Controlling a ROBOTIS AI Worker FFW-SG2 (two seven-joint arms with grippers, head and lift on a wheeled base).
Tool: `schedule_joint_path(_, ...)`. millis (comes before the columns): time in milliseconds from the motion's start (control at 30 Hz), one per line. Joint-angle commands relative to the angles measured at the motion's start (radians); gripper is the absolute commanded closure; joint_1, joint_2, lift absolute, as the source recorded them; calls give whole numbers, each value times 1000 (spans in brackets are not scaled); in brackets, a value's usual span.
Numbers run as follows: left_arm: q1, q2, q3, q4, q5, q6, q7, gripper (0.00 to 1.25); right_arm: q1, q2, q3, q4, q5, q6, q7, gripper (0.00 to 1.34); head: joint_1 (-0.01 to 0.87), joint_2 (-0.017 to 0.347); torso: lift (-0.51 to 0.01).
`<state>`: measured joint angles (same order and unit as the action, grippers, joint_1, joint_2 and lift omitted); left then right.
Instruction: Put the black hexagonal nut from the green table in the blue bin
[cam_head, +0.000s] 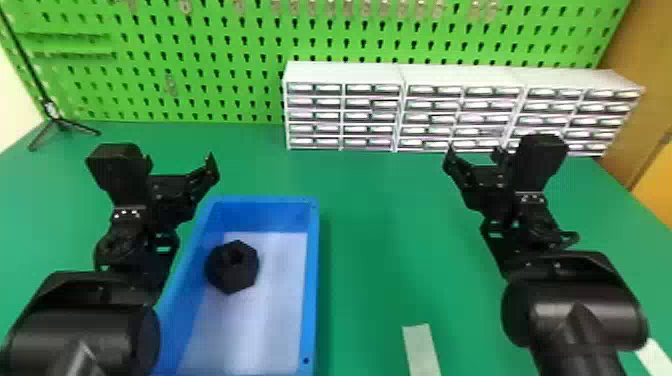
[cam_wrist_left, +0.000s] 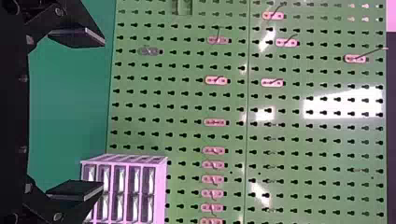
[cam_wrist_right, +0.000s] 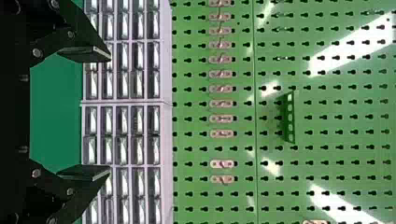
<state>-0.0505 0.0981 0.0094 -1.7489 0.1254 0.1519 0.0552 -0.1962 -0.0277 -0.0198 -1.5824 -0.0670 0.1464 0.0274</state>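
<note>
The black hexagonal nut lies inside the blue bin, near its left wall on the pale floor. Left of the bin's far end, above the green table, my left gripper stands open with nothing between its fingers; the left wrist view shows the same gripper spread wide. Over the table's right side is my right gripper, well apart from the bin. In the right wrist view that gripper is also open and holds nothing.
White drawer cabinets stand along the back of the table before a green pegboard. A black tripod is at the far left. A pale tape strip lies near the front, right of the bin.
</note>
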Motion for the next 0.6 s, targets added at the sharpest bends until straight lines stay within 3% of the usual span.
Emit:
schedule_joint_path(0,1,0,-3,-1,3,0,0,196,6,2,4,2,-4,-4,-3,421,686,28,-96)
schedule_joint_path(567,3,0,-5,-1,10,2,0,196,18,-1,11,4,-19,-4,-7,421,686,28,-96)
